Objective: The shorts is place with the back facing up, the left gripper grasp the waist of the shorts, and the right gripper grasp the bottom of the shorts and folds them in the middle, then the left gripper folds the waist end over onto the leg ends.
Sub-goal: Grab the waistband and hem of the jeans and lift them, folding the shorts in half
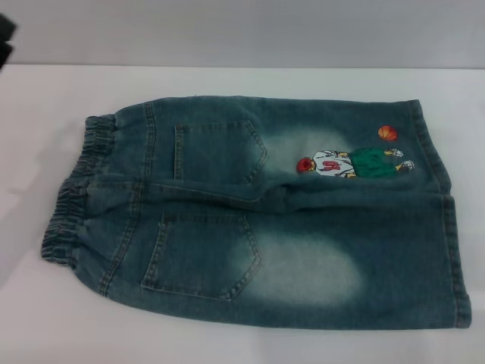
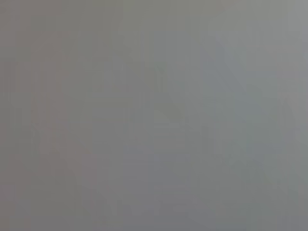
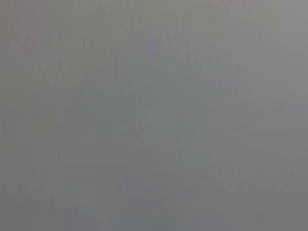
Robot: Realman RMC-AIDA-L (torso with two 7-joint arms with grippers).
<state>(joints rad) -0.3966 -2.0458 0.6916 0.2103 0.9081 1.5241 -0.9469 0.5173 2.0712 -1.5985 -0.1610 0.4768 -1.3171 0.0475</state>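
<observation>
Denim shorts (image 1: 258,212) lie flat, back pockets up, on the white table (image 1: 45,326); bare tabletop surrounds them. We see only a blurred bit of the left claw and none of the right, so cannot tell their state.

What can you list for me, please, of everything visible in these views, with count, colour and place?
shorts: one, blue-green faded denim, laid flat across the table, back pockets up.
waist of the shorts: one puckered elastic band, at the robot's left end.
leg ends: two straight hems, at the robot's right end.
cartoon print: one, red, white and green player with an orange ball, on the far leg.
table: one, white, under the shorts.
left gripper: partly in view, a dark blur at the head view's top left edge; right gripper: not in view; both wrist views show only plain grey.
</observation>
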